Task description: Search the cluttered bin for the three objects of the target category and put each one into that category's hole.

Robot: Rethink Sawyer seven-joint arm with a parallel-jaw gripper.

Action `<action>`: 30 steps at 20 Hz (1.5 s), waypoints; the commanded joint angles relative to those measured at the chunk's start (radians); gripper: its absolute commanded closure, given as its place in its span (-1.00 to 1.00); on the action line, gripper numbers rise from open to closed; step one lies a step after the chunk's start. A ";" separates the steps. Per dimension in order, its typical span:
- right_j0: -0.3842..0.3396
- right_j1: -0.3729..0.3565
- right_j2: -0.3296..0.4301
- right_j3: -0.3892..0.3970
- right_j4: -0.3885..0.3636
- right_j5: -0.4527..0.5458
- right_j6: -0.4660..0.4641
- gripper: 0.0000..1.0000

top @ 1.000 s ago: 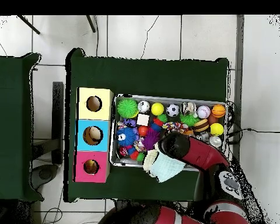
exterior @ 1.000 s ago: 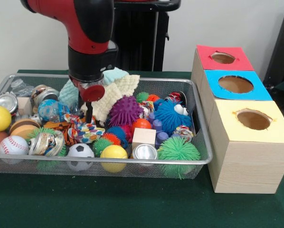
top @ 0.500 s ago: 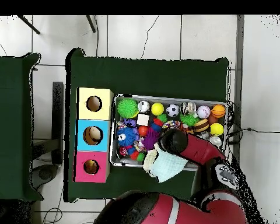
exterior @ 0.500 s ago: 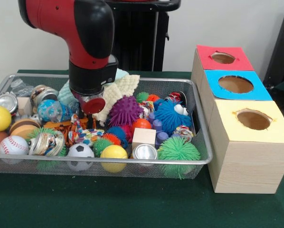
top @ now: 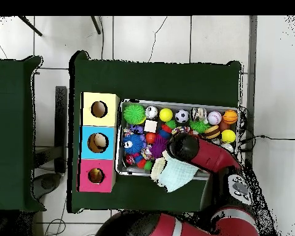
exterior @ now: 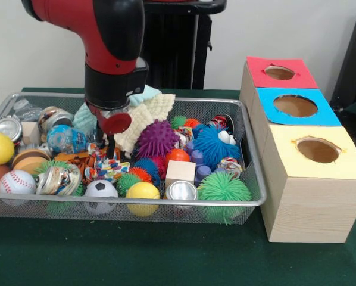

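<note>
From the front, the gripper (exterior: 111,149) hangs low in the wire bin (exterior: 253,179), right over a colourful rope toy (exterior: 106,168), with a purple spiky ball (exterior: 157,138) and knitted cloths (exterior: 145,113) beside it; I cannot tell if its jaws are apart or closed. From above, the red arm (top: 205,157) covers that spot, and the three box holes (top: 98,142) sit left of the bin

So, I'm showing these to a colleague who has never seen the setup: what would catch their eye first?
Probably the red arm coming down into the wire bin, its gripper low over the multicoloured rope toy left of centre. Next, the clutter itself, such as the purple spiky ball mid-bin. To the bin's right stands the row of boxes with red, blue and yellow tops, each with a hole.
</note>
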 commanded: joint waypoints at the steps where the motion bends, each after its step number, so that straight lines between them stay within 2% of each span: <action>1: 0.035 -0.070 -0.004 -0.029 0.056 0.150 0.130 -1.00; 5: 0.035 -0.062 -0.007 -0.053 0.062 0.146 0.130 -1.00; 9: 0.017 0.026 0.029 -0.098 0.086 0.059 0.133 -1.00; 13: 0.024 0.002 0.017 -0.072 0.097 0.090 0.135 -1.00; 22: 0.022 0.003 0.006 -0.100 0.111 0.119 0.118 -1.00; 30: 0.020 -0.004 -0.004 -0.087 0.127 0.135 0.134 -1.00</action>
